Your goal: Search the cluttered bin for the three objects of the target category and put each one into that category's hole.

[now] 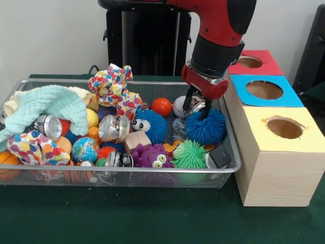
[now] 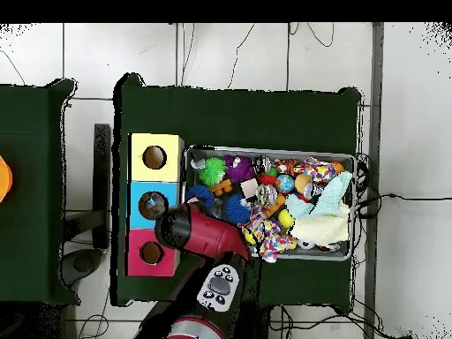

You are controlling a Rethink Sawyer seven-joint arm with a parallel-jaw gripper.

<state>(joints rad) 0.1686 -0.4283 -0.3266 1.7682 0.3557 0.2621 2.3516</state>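
Over bin's box end: gripper
jaws: spread, straddling top of blue spiky ball, touching it
ball: in bin, beside boxes
holes: yellow, blue, red

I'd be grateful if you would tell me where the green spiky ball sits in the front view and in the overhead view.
Front view: the green spiky ball lies at the wire bin's near rim, toward its right end.
Overhead view: the green spiky ball is in the bin's upper left corner.
Shared landmark: the yellow box, right beside that end of the bin.
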